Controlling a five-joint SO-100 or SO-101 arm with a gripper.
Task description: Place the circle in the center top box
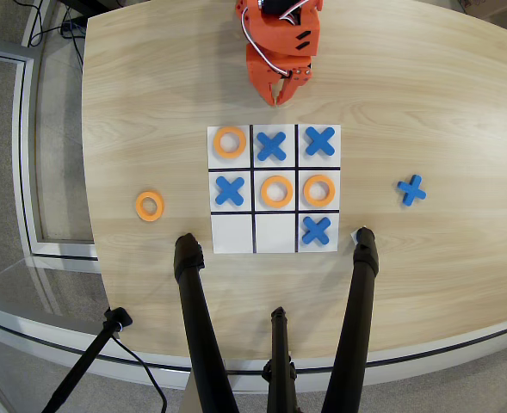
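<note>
An orange circle [150,206] lies loose on the wooden table, left of the white 3x3 grid [221,244] in the overhead view. Three more orange rings sit in grid cells [230,141], [276,191], [319,190]. The center top box [275,233], the middle cell of the row farthest from the arm's base, is bare white and sits at the bottom of the grid in this view. My orange gripper [281,93] hovers above the grid's upper edge, shut and holding nothing, far from the loose circle.
Blue X pieces fill four cells [271,146], [320,141], [229,190], [316,230]; another X [411,190] lies loose at right. Black tripod legs [193,292], [362,275] stand just below the grid. The table's left edge runs near the loose ring.
</note>
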